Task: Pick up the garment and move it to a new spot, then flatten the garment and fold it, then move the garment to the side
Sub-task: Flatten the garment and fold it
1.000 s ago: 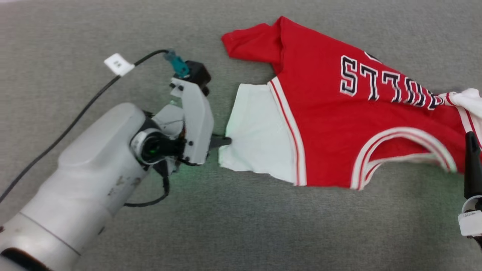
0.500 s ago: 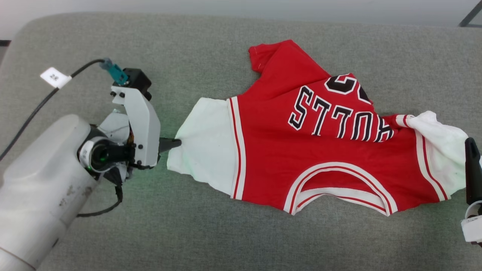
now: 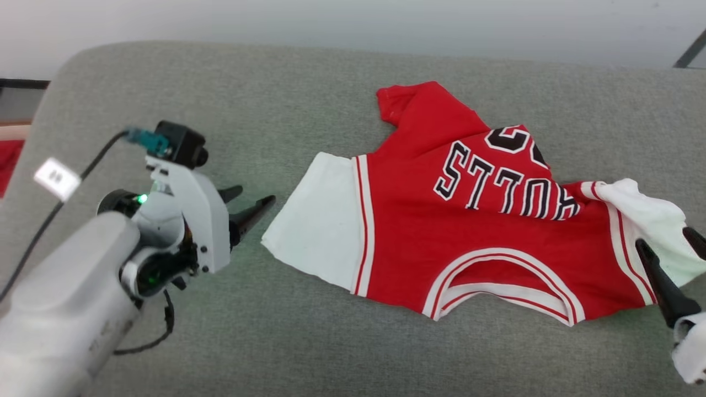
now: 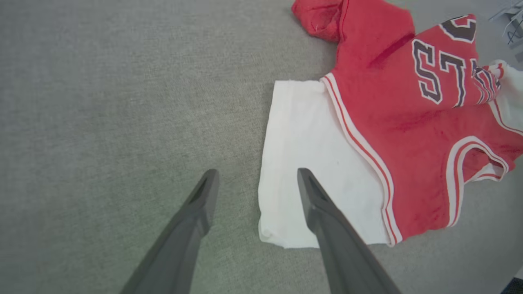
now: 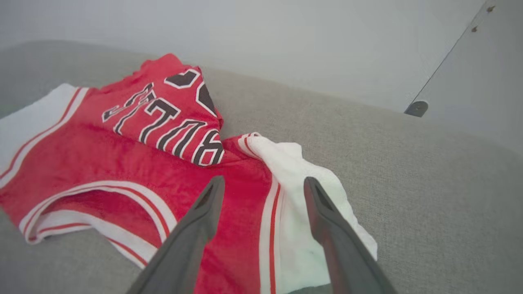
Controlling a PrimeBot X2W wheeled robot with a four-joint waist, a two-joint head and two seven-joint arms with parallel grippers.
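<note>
1. The garment (image 3: 474,242), a red jersey with white sleeves, striped trim and black-and-white lettering, is lying spread out on the grey fabric surface (image 3: 287,342). Its neck opening is facing the robot, and its lettering is reading upside down in the head view.
2. One white sleeve is lying flat at the garment's left end. The other sleeve is bunching up at the right end, and a red corner is sticking out at the far edge.
3. The left gripper (image 3: 255,196) is standing with its fingers wide apart, gripping nothing, and is pointing at the flat sleeve from just beside its edge. In the left wrist view (image 4: 256,173) one finger is showing over grey fabric and the other over white cloth. They are not touching the cloth.
4. The right gripper (image 3: 664,237) is standing spread, clamping nothing, with its fingers straddling the rumpled sleeve. In the right wrist view (image 5: 263,179) the striped trim is running between them.
5. A black cable (image 3: 33,242) with a white tag is running to the left wrist.
</note>
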